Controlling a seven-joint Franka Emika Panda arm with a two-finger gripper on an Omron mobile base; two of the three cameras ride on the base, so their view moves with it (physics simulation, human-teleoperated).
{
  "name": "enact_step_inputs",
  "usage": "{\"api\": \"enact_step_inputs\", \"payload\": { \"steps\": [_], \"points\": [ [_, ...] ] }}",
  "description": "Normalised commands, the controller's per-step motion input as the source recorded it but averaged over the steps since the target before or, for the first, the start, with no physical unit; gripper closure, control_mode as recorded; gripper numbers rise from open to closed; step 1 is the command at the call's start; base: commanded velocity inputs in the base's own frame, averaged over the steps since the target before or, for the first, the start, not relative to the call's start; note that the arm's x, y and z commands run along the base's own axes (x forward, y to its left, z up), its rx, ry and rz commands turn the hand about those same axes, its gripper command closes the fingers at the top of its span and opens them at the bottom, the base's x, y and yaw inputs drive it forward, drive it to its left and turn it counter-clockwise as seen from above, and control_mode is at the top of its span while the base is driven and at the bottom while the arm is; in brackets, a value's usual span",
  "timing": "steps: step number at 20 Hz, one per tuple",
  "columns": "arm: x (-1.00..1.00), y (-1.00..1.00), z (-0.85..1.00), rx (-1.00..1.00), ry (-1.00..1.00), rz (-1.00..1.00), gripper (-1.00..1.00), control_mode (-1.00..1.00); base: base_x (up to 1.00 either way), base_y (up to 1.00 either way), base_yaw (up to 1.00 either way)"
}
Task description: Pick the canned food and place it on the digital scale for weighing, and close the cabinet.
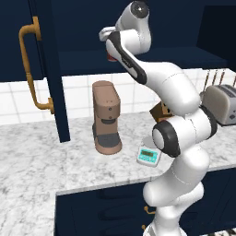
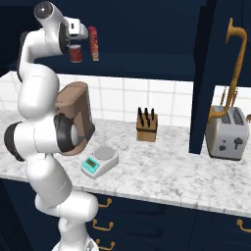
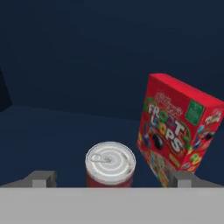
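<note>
A kitchen corner with dark blue cupboards

A grey and white marble worktop (image 2: 162, 171) is running along a wall of white tiles (image 2: 171, 100). Dark blue drawers (image 2: 147, 223) with small brass pulls are sitting under it. A brown coffee machine (image 1: 106, 117), a silver toaster (image 2: 226, 132) and a wooden knife block (image 2: 147, 126) are standing on the worktop.

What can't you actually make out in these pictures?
- Canned food: lower half hidden behind the claw's grey body in the hand view; in the left base view the arm covers most of it.
- Digital scale: display readout too small to read.
- Claw: whether it touches the can, cannot tell.
</note>
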Motion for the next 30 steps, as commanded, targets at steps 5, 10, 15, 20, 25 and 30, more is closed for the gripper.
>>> {"api": "enact_step_inputs", "payload": {
  "steps": [5,10,15,20,25,30],
  "points": [
    [0.35,0.12,-0.34,-0.03,0.00,0.00,-1.00,-1.00,0.00,0.00,0.00],
    [0.23,0.00,-0.40,-0.01,0.00,0.00,-1.00,-1.00,0.00,0.00,0.00],
    [0.28,0.03,-0.30,-0.02,0.00,0.00,-1.00,-1.00,0.00,0.00,0.00],
    [0.53,0.00,-0.14,0.00,0.00,0.00,1.00,-1.00,0.00,0.00,0.00],
    [0.42,0.00,-0.18,0.00,0.00,0.00,1.00,-1.00,0.00,0.00,0.00],
    [-0.07,0.00,-0.10,0.00,-0.01,0.00,1.00,-1.00,0.00,0.00,0.00]
  ]
}}
